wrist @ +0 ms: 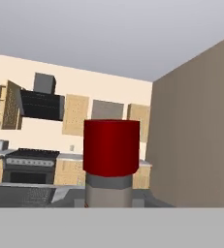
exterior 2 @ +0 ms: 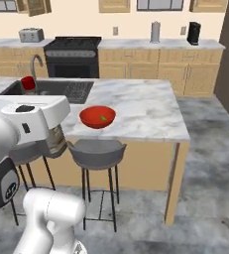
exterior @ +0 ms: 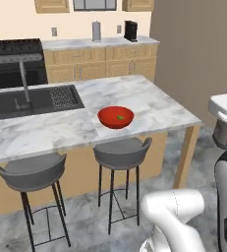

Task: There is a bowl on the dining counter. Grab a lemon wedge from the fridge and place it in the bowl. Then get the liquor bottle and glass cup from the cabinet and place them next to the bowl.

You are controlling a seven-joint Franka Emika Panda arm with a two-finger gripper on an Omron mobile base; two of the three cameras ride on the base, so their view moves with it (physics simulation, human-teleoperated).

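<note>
Hand view puts the liquor bottle's red cap right before you, the hand clenched around that bottle; the lemon wedge lies in the bowl on the bench

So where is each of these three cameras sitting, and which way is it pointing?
Left base view: behind the arm, on its left, looking forward and down at the counter with the bowl; white arm at lower right.
Right base view: behind, on its right, same counter and bowl; arm at lower left.
Hand view: on the hand, looking level across the kitchen past the bottle held close before it.
Both base views share counter, bowl, stools and sink.
</note>
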